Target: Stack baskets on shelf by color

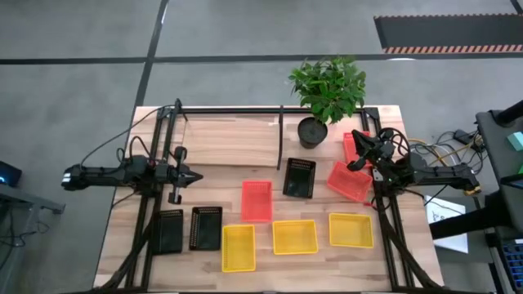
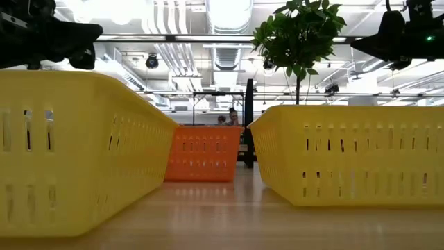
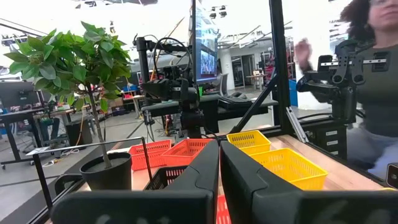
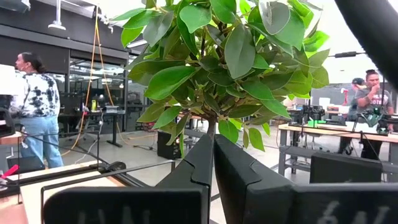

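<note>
Baskets lie on the slatted table: three yellow ones [image 1: 294,237] along the near edge, two black ones [image 1: 206,227] at the near left, a third black one [image 1: 299,178] and a red one [image 1: 256,200] in the middle, and two more red ones [image 1: 350,181] at the right. The pale-wood shelf [image 1: 233,139] stands at the far left with nothing on its board. My left gripper [image 1: 198,175] [image 3: 219,163] hangs shut in front of the shelf, holding nothing. My right gripper [image 1: 353,166] [image 4: 212,155] is shut and bare above the red baskets at the right, facing the plant.
A potted plant [image 1: 313,131] stands at the far side between the shelf and the red baskets. In the low view two yellow baskets [image 2: 354,153] fill the foreground. A person [image 3: 373,81] is beyond the table's near side; others are farther off in the room.
</note>
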